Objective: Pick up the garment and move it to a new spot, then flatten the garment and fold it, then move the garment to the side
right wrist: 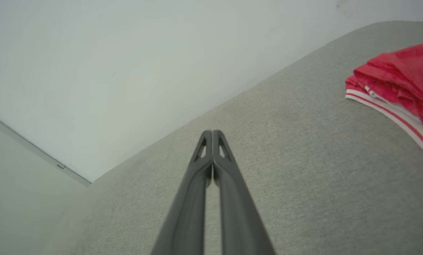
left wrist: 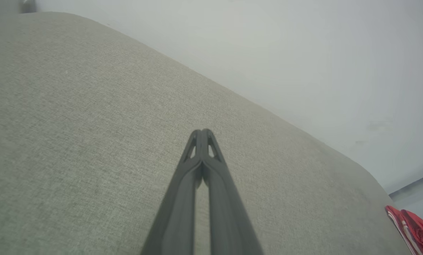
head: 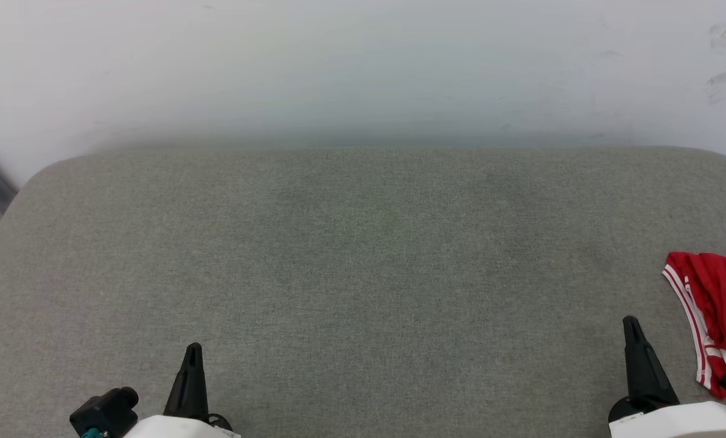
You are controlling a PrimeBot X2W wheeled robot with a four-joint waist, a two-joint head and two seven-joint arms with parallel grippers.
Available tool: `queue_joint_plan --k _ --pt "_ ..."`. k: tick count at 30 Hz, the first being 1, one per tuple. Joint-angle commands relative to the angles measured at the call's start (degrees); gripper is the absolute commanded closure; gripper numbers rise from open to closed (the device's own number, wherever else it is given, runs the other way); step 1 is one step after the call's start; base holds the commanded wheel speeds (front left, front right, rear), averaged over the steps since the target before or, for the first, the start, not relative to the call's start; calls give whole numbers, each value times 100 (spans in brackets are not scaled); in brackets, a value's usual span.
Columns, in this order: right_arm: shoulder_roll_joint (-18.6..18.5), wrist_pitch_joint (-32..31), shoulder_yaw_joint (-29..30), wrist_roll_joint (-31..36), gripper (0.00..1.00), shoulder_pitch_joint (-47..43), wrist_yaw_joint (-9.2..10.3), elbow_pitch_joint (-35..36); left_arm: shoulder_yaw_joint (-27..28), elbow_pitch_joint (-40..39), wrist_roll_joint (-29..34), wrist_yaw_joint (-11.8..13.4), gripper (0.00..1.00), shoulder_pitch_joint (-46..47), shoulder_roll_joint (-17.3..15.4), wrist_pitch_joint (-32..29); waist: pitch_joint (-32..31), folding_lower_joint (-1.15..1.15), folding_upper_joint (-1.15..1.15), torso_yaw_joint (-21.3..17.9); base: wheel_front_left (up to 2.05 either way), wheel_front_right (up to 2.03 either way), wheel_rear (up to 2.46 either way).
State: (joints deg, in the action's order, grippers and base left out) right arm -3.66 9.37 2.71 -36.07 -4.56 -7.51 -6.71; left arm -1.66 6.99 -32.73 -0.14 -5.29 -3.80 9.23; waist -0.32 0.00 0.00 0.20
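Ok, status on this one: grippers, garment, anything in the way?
Left gripper shut, empty. Right gripper shut, empty. Garment bunched on grey cushion, right of right gripper, not held. Nothing between them.

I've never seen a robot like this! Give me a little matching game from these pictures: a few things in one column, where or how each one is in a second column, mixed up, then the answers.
Column one
1. garment
2. left end effector
3. right end effector
4. grey cushion

Column two
A. shut and empty, lower right of the head view
B. spreads wide beneath everything else
C. red with striped trim, bunched at the far right edge
D. shut and empty, lower left of the head view

Pairs: 1-C, 2-D, 3-A, 4-B
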Motion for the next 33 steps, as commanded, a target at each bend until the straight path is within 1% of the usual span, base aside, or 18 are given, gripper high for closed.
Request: queue_joint_plan --k 1,19,31,33 --pt "-61 -51 -1 -266 100 194 0 28 27 -31 -276 -50 100 165 -51 -41 1 0 0 0 0 0 0" --pt "-91 -388 19 -1735 100 429 1 -161 145 139 -1835 -236 100 427 -81 -365 10 0 0 -4 0 0 0" --pt "-96 -593 43 -2563 100 561 1 -273 228 251 -2715 -341 100 573 -88 -567 17 0 0 -6 0 0 0" --pt "-95 -607 45 -2627 100 572 1 -282 234 258 -2786 -347 100 588 -88 -584 17 0 0 -7 0 0 0"
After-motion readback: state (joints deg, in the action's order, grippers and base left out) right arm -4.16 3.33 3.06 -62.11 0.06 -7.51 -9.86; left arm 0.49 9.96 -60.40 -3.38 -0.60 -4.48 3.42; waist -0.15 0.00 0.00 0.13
